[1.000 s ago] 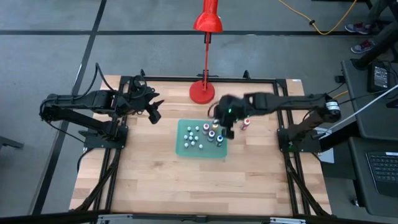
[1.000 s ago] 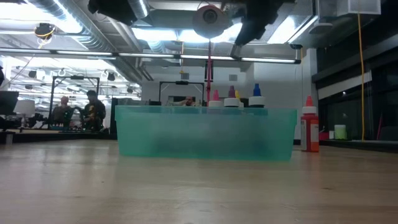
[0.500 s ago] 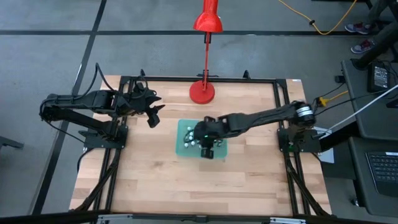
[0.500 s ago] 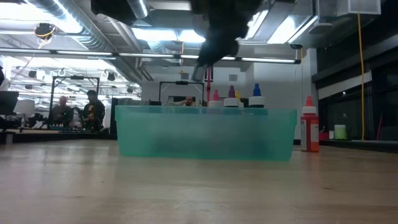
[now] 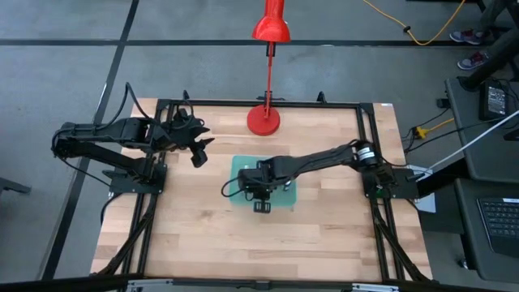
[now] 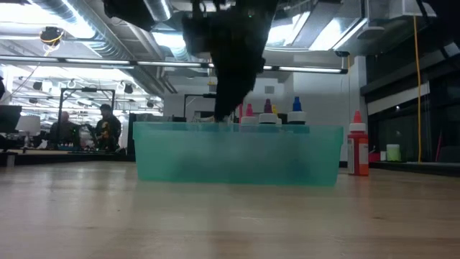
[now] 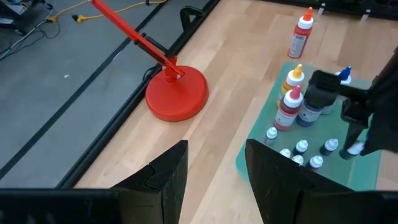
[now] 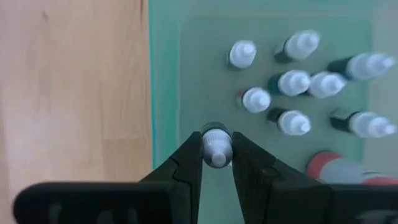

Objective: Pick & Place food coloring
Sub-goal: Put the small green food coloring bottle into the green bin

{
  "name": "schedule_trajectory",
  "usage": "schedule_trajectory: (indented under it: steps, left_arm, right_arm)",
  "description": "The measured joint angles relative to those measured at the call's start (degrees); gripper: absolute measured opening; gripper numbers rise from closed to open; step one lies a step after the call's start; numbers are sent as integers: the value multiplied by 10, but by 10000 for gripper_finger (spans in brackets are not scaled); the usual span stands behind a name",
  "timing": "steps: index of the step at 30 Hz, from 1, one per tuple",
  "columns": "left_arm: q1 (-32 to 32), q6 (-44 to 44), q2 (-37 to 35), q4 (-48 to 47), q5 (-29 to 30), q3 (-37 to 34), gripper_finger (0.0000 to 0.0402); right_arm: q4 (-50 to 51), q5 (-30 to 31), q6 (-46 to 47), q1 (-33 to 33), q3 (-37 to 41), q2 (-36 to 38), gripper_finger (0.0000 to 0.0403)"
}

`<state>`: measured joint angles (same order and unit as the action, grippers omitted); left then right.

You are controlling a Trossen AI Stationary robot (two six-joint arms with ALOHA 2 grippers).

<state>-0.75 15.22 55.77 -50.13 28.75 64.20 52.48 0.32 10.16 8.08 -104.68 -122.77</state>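
Note:
Several tiny food coloring bottles with white caps stand in a green tray, beside a few taller bottles. My right gripper hangs over the tray's near-left part, pointing down, shut on one tiny white-capped bottle. In the low view it reaches down to the tray's rim. My left gripper waits open above the table's far left, away from the tray. My right gripper pinches a tiny bottle by its white cap between its two fingers, coming from above and pointing down. The bottle is upright under the fingers, over the tray floor near the tray's front wall. Whether its base rests on the tray is hidden.
A red lamp stands with its round base on the far middle of the table, close behind the tray. A red-capped bottle stands on the wood to the right of the tray. Bare wood lies in front of the tray.
My right gripper has swung from the tray's right side toward the table's left and a little nearer, across the tray to its near-left part, and has come down toward the rim. The left arm has kept still.

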Motion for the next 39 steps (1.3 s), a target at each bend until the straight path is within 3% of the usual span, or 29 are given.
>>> schedule_trajectory:
  steps: [39]
  left_arm:
    - [0,0,0,-2,1,0,157]
  right_arm:
    - [-30,-20,1,-10,1,-59,76]
